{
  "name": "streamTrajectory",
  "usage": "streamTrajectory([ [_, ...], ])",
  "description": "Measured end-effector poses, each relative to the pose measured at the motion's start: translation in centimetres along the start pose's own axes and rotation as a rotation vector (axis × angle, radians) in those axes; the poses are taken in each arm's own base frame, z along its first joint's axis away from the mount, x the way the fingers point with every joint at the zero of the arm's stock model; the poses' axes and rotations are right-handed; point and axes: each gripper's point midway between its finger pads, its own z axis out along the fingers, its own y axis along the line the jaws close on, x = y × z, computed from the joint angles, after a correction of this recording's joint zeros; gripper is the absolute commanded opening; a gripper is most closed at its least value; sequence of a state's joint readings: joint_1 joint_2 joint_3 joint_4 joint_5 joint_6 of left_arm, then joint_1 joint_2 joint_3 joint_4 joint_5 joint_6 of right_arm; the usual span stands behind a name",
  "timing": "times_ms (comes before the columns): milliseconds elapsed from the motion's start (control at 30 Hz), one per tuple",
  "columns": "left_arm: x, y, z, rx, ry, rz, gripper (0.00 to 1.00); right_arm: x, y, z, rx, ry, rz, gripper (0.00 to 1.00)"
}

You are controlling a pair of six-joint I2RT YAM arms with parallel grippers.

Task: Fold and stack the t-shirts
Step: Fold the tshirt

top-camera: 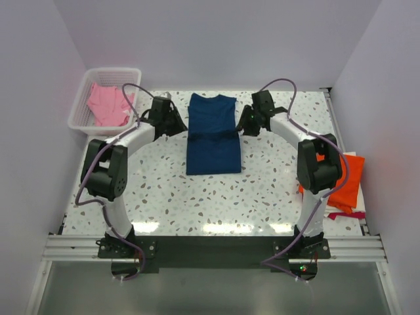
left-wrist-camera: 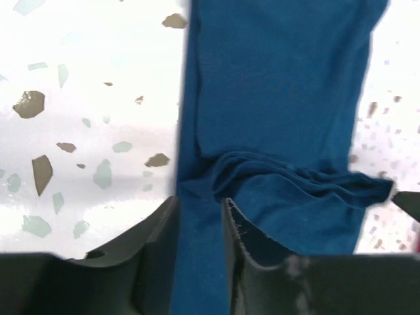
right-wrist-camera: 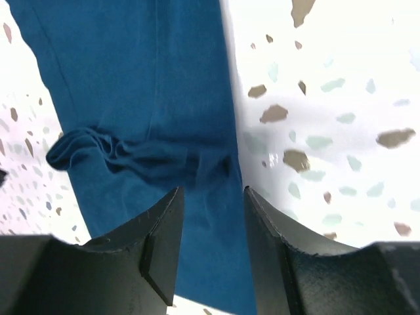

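From above, the navy t-shirt (top-camera: 213,147) lies as a long strip mid-table (top-camera: 197,197) with a rumpled ridge across it. The left gripper (top-camera: 176,123) and right gripper (top-camera: 247,123) are at its two side edges, a pink tee (top-camera: 107,105) sits in the white basket (top-camera: 80,104), and an orange tee (top-camera: 348,177) lies at the right edge. The left wrist view shows the left gripper (left-wrist-camera: 200,200) slightly parted over the shirt's (left-wrist-camera: 282,85) edge, blue cloth filling the gap. The right wrist view shows the right gripper (right-wrist-camera: 213,190) likewise parted over the opposite edge of the shirt (right-wrist-camera: 131,79).
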State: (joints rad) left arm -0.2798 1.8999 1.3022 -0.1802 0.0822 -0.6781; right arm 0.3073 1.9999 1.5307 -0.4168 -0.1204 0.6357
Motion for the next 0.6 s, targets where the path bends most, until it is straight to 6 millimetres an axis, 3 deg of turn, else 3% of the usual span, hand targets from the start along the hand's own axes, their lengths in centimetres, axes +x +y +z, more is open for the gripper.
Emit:
streamTrajectory([
  [167, 0.1, -2.1, -2.8, 0.070, -0.027, 0.030, 0.12, 1.0, 1.4, -2.5, 0.011, -0.048, -0.074, 0.44],
  [300, 1.9, -3.9, -2.7, 0.106, 0.002, 0.065, 0.02, 2.8, 4.1, -3.2, 0.001, -0.068, -0.178, 0.43],
  [433, 4.6, -5.1, -1.3, 0.131, 0.071, 0.093, 0.01, 4.9, 5.2, -2.4, 0.006, -0.027, -0.249, 0.42],
  [600, 5.0, -5.0, 1.5, 0.112, 0.110, 0.097, 0.00, 3.0, 5.2, 0.4, 0.047, -0.033, -0.278, 0.41],
])
